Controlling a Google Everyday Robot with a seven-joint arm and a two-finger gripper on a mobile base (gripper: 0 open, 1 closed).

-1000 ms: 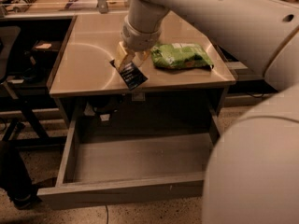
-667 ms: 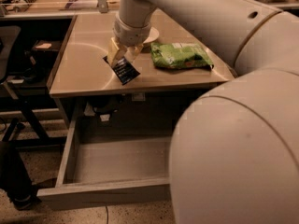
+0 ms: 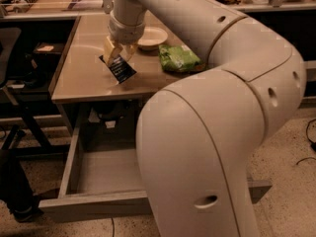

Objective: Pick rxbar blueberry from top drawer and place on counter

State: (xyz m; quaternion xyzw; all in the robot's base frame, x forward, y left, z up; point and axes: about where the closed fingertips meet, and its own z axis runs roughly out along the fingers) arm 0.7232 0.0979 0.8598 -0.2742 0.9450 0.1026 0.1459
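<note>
The end effector (image 3: 117, 57) above the counter (image 3: 81, 80) holds rxbar blueberry (image 3: 120, 70), lettering unreadable.

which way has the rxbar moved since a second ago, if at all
yes: the rxbar blueberry, held in the gripper, has shifted left over the counter, farther from the green chip bag

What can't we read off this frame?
- Camera view: right side of the top drawer, hidden behind the arm.
- Camera view: whether the rxbar blueberry, held by the gripper over the counter, touches it; the angle hides any gap.
- Camera view: wrapper lettering, too small.
</note>
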